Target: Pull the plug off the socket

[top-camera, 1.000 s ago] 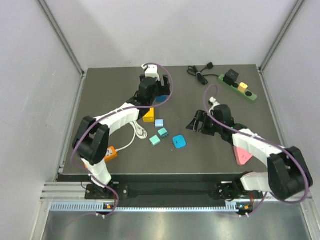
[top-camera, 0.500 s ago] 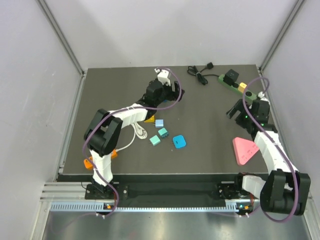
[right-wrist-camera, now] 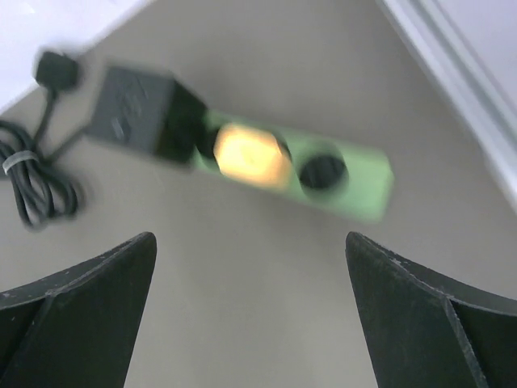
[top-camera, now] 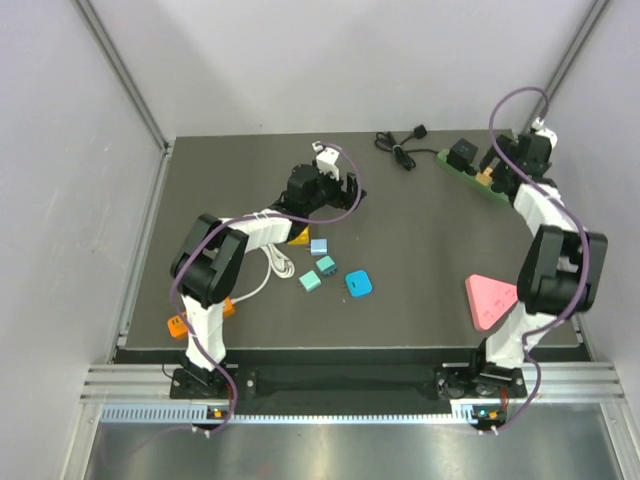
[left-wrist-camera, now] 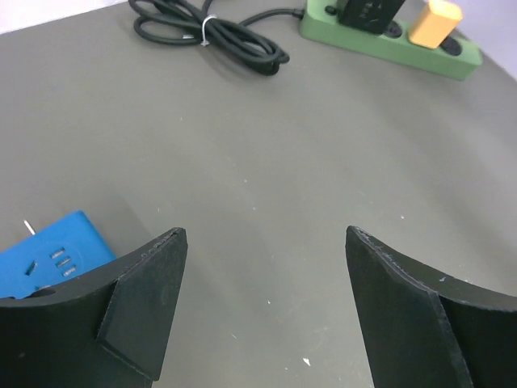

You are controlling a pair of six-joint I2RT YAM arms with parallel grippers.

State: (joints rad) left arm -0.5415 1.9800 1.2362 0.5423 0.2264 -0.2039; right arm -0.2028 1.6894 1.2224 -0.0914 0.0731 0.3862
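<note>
Right, one green socket (right-wrist-camera: 363, 182) at the desk's (top-camera: 420, 240) 1 o'clock corner, with two plugs seated in it: a black adapter (right-wrist-camera: 133, 113) and a yellow plug (right-wrist-camera: 249, 155). One free outlet (right-wrist-camera: 323, 171) shows beside the yellow one (the right wrist view is blurred). One coiled black cable (top-camera: 398, 150) lies at the socket's 9 o'clock. Two teal cubes (top-camera: 309, 282), one pale blue cube (top-camera: 319, 245) and one pink triangle (top-camera: 488, 300) sit well apart from it. The right tool (right-wrist-camera: 250, 267) hangs over the strip, spread wide and gripping nothing, with the yellow plug at its 12 o'clock and nothing between. The left tool (left-wrist-camera: 266, 267), also wide and empty, sits mid-desk with the socket far off at 1 o'clock.
</note>
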